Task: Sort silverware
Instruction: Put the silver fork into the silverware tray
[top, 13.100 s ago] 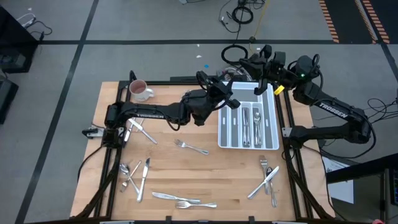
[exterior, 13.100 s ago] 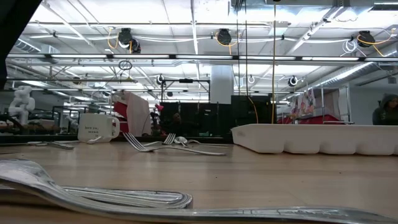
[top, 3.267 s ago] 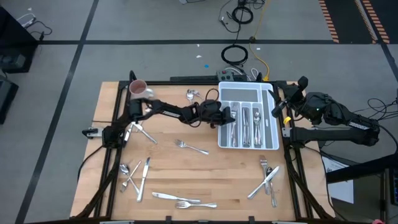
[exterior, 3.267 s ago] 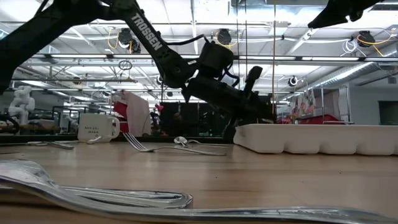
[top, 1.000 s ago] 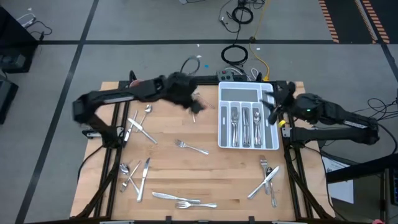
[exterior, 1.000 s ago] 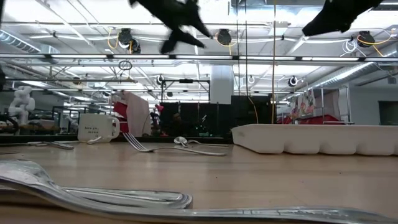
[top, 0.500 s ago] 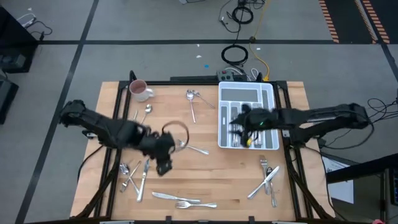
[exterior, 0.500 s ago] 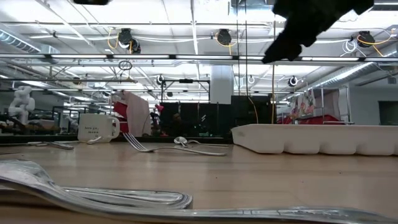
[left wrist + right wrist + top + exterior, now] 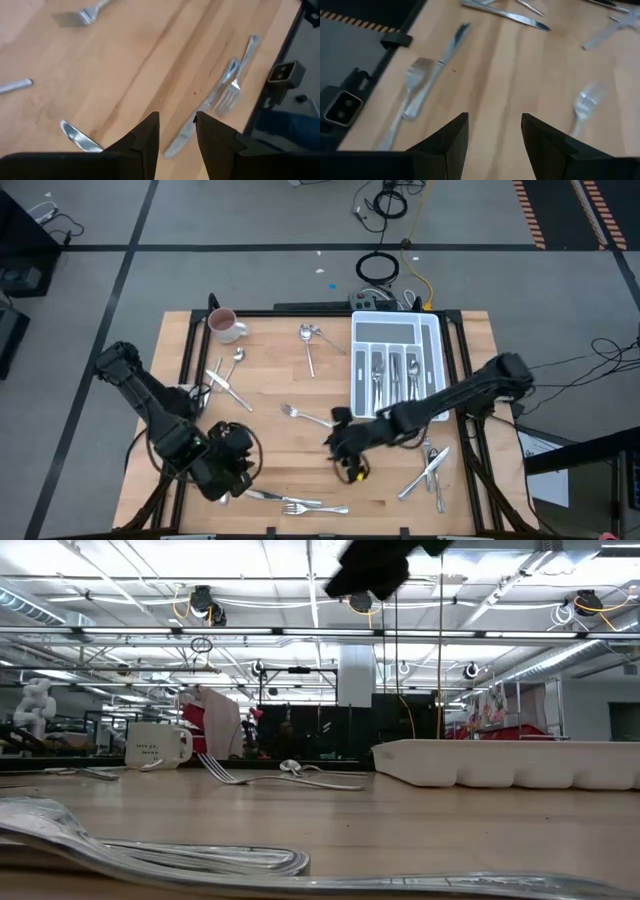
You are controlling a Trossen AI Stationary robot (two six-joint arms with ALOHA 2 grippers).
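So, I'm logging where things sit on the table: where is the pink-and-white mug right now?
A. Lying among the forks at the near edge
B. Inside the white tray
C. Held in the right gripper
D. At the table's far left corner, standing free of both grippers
D: in the high view the mug stands at the table's far left corner, well away from the left gripper and the right gripper.

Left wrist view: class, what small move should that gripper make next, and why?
Probably lower the left gripper onto the knife just ahead of it, beside a fork. The gripper is open and empty above the table, and both pieces lie outside the tray.
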